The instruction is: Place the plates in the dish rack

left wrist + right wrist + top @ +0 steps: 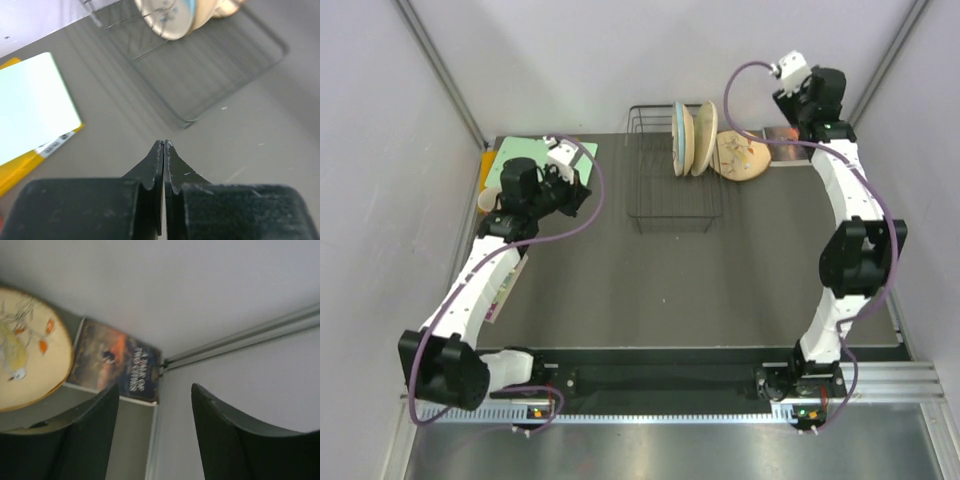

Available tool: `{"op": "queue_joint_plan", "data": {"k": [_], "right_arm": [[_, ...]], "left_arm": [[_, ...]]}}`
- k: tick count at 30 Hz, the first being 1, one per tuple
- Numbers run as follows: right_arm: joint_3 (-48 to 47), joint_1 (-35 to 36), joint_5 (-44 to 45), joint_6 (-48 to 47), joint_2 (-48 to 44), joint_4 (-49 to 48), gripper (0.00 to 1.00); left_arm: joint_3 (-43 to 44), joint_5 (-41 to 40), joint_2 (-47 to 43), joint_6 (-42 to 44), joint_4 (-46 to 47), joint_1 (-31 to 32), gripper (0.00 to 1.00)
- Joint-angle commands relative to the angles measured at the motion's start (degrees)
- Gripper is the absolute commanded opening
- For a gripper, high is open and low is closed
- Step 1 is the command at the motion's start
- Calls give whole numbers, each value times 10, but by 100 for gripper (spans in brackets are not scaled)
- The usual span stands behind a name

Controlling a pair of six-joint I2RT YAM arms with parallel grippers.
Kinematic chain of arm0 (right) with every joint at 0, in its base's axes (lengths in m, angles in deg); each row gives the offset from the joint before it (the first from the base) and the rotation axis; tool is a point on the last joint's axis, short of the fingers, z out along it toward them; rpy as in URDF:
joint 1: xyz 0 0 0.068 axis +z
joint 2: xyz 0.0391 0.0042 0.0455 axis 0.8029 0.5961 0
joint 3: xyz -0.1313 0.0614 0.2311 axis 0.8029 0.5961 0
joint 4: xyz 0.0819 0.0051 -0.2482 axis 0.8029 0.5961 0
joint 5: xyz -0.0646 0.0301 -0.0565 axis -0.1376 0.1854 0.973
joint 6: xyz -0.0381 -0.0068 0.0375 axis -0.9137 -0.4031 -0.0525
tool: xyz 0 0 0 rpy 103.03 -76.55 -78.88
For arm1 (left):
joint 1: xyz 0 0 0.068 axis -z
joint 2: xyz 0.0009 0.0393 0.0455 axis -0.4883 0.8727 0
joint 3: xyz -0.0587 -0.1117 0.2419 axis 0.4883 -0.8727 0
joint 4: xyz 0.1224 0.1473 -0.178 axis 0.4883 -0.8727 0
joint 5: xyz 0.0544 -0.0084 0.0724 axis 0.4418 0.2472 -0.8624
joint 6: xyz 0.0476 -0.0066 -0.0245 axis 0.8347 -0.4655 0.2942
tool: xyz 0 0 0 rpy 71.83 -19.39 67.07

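The black wire dish rack (670, 190) stands at the back middle of the table. A light blue and white plate (680, 138) and a cream plate (703, 138) stand on edge in it. A peach-tan bird-pattern plate (742, 157) leans at the rack's right side, outside it; a second patterned plate is not clearly visible. My left gripper (575, 190) is shut and empty, left of the rack; in its wrist view (164, 144) the rack (210, 75) and blue plate (167, 17) lie ahead. My right gripper (798, 100) is open and empty, raised at the back right, and the patterned plate (25, 350) sits to its left.
A green folder (582, 150) over something yellow lies at the back left, beside my left gripper, and shows in the left wrist view (30, 105). A book (117, 362) leans at the back right corner to the right of the patterned plate. Walls close in on three sides.
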Motion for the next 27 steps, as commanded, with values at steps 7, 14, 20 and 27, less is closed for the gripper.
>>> {"op": "queue_joint_plan", "data": {"k": [7,14,20,27], "right_arm": [[-240,-25,-309,94,255,188,23],[-269,1,-281,109,346,136,44],[-258,4,-255,170,363,192,46],[-226,4,-262,217,359,230,47]], "left_arm": [[130,-215,150,63,-71,-25,0],[184,-166,224,84,-64,-17,0],[184,-192,254,70,-33,13,0],[193,-202,275,35,-6,28,0]]}}
